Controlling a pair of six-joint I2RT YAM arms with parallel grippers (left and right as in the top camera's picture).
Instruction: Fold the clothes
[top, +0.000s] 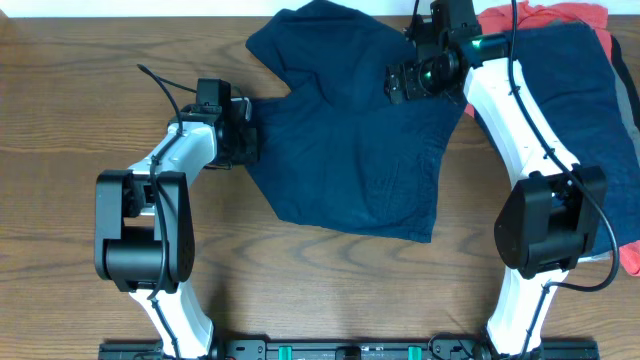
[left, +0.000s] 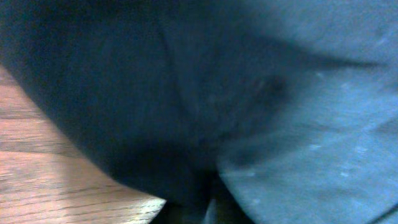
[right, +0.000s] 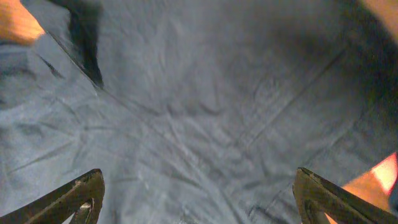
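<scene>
One pair of navy shorts (top: 350, 150) lies at the tabletop's (top: 80, 60) far edge, with one navy garment (top: 570, 80) and one coral-red garment (top: 545, 15) in the far-right corner. The left fingers (top: 246, 140) clench the shorts; the right fingers (right: 74, 199) are released.

The wooden table (top: 60, 60) shows brown grain running side to side, filling the overhead view from 7 to 11 o'clock. A pale strip (top: 150, 4) edges it at 12 o'clock. The left wrist view catches a wedge of that wood (left: 50, 180) at 8 o'clock.
</scene>
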